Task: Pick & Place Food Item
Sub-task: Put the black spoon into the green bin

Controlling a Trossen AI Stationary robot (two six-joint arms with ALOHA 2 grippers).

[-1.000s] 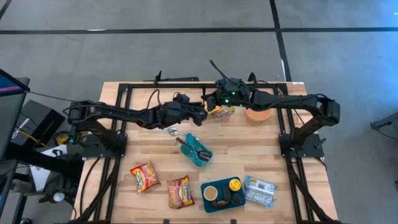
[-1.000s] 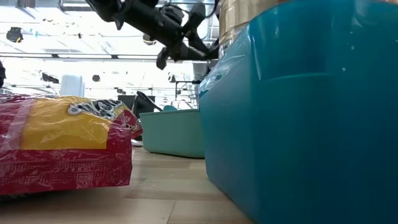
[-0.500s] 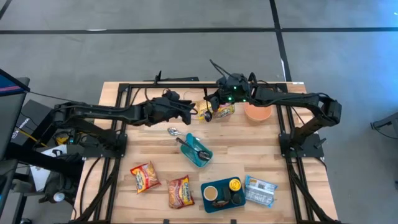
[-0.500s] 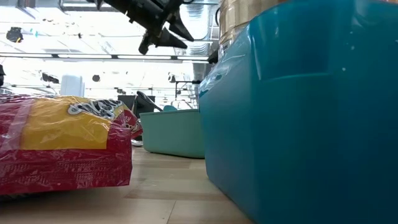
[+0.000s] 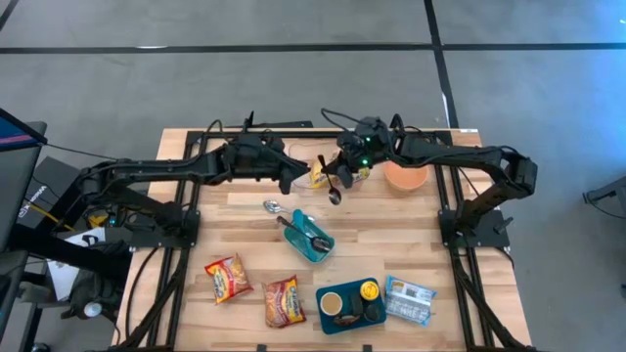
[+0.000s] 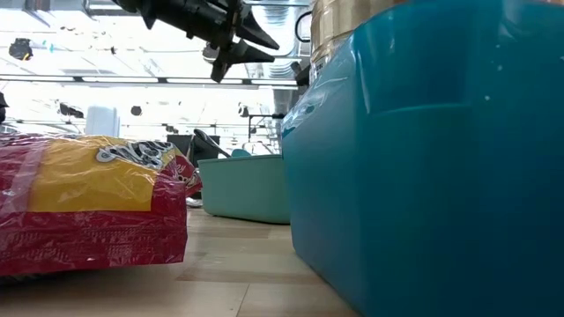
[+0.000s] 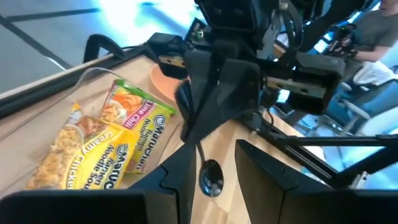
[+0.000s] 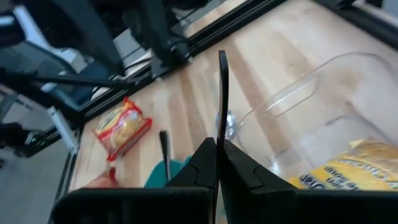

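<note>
Two yellow noodle packets [image 5: 318, 176] [image 5: 357, 174] lie flat at the table's far middle, next to an orange bowl [image 5: 404, 178]. In the left wrist view they are a yellow packet [image 7: 81, 162] and a green-topped one [image 7: 137, 124]. My right gripper [image 5: 337, 179] [image 8: 216, 146] hovers over them, shut on a black spoon [image 5: 335, 194]. My left gripper [image 5: 293, 178] [image 7: 214, 149] is just left of it, raised. It is open with nothing between its fingers, and the spoon's bowl [image 7: 210, 177] shows beyond the gap. My right gripper pinches the black spoon's thin handle [image 8: 221, 127] between its two shut fingers. The fingers slant down from the table's right side, and the handle runs on past their tips. The spoon is lifted clear of the table, with its bowl end [image 7: 210, 177] hanging lowest.
A silver spoon [image 5: 272, 206] lies on the wood near a teal container [image 5: 311, 237] that holds another spoon. Two red packets [image 5: 227, 277] [image 5: 284, 300], a teal tray [image 5: 350, 305] with a cup, and a blue packet [image 5: 409, 299] sit near the front edge. An open clear plastic [image 8: 323, 106] bin holds the noodle packets.
My left gripper has drawn back from my right gripper toward the table's left side, and has risen. My right gripper has stayed in place and rolled at the wrist. The black spoon it holds has swung round and now points toward the near edge.
</note>
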